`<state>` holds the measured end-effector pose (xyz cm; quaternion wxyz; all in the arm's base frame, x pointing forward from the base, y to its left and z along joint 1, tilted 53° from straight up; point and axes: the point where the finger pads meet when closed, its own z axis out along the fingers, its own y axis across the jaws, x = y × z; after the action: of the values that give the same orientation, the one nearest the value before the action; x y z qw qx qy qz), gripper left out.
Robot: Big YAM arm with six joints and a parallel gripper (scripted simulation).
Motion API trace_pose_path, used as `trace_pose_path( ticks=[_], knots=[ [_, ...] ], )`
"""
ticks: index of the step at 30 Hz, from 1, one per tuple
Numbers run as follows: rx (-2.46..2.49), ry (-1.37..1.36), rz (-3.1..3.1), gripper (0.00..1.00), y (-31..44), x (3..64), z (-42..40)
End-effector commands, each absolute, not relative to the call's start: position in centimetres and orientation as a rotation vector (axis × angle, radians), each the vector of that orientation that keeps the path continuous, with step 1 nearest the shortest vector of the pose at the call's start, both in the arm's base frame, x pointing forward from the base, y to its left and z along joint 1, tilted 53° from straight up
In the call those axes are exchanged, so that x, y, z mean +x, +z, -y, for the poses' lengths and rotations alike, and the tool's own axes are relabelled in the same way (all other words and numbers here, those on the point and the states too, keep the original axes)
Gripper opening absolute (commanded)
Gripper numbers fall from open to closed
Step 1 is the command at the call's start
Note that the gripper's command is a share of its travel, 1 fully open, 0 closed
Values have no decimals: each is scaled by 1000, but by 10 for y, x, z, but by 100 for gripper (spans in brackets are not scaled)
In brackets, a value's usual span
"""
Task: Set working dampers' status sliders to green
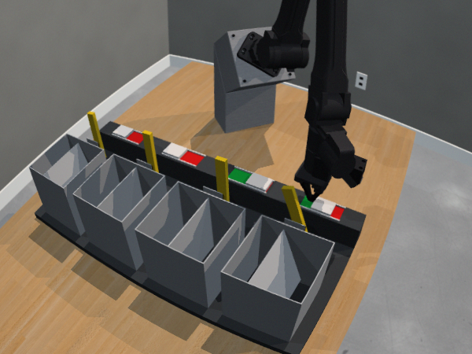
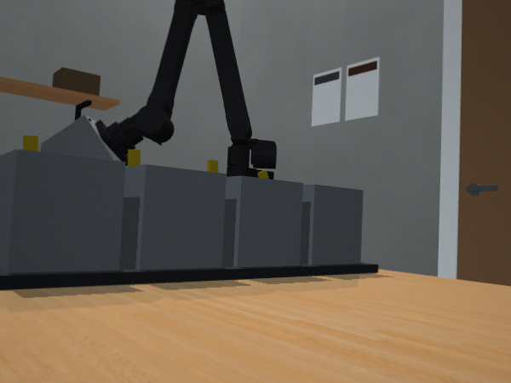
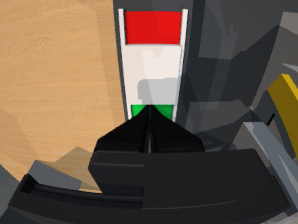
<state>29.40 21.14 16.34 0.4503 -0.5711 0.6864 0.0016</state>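
Observation:
My gripper (image 1: 311, 200) (image 3: 149, 109) is shut and empty, its tips at the green end of the rightmost slider, at the near edge of its white cover (image 1: 323, 205) (image 3: 152, 67). That cover stands partway, with green on one side and red (image 1: 337, 212) (image 3: 153, 27) on the other. The third slider's cover (image 1: 259, 182) is at its right end, with green (image 1: 240, 175) showing and a thin red line at its edge. The second cover (image 1: 175, 150) and leftmost cover (image 1: 123, 130) are at their left ends, showing red. Each grey damper box stands behind its own slider; the rightmost damper (image 1: 257, 307) is nearest my gripper.
Yellow levers stand between the sliders and dampers; the rightmost lever (image 1: 294, 208) (image 3: 286, 97) leans close to my gripper, and another lever (image 1: 222, 178) stands by the third slider. The dampers stand on a dark base (image 1: 256, 334). The arm's grey pedestal (image 1: 248, 110) is behind the slider rail.

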Motion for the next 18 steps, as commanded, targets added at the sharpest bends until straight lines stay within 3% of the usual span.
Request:
trace_pose_path(
  ticks=[1, 18],
  knots=[
    [-1421, 19, -1684, 0, 172, 298, -222],
    [-1420, 20, -1684, 0, 177, 297, -228]
  ],
)
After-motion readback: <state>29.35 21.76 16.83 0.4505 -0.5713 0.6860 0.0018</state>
